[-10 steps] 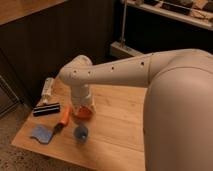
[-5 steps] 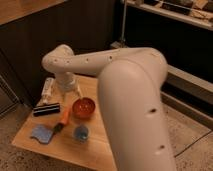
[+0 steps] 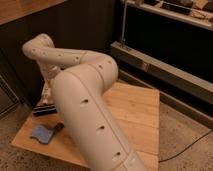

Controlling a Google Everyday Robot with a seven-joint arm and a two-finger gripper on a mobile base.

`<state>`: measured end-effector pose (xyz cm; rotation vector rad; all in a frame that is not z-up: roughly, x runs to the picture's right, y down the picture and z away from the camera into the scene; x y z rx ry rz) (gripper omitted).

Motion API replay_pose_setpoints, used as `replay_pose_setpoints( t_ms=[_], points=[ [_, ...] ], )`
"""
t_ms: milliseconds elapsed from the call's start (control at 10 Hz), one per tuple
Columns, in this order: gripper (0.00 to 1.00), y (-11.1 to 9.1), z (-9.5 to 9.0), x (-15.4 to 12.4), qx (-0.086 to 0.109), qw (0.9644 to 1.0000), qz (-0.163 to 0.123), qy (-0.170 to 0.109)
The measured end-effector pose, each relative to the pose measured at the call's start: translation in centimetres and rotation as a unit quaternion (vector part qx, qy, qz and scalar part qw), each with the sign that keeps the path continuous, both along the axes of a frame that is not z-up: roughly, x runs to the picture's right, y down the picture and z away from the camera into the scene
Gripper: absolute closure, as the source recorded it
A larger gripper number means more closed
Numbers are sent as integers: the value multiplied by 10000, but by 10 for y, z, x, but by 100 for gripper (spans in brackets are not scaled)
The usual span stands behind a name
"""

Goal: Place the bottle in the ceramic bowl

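Camera view: gripper (image 3: 48,84) above black bar (image 3: 45,109), desk (image 3: 135,115) left; grip state I cannot tell. Bottle, not made out: likely light, slick; grasp mid-body.

No text, label, brand, number or sign can be read on anything in the camera view. The gripper (image 3: 46,95) hangs at the left, below the arm's (image 3: 85,107) upper bend. It is just above the black bar (image 3: 45,109) that lies near the far-left edge of the desk (image 3: 135,115). It bears no legible marking.
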<state>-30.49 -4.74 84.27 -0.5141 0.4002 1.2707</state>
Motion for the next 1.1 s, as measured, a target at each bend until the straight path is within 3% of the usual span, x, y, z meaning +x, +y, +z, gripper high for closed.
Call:
replay_pose_setpoints(
  t_ms=[500,800,1100],
  points=[
    [35,-2,57,-50,-150,9987,306,-382],
    [35,-3,73,-63,-162,9962,548,-662],
    [35,5,76,-83,-173,9948,486,-879]
  ],
)
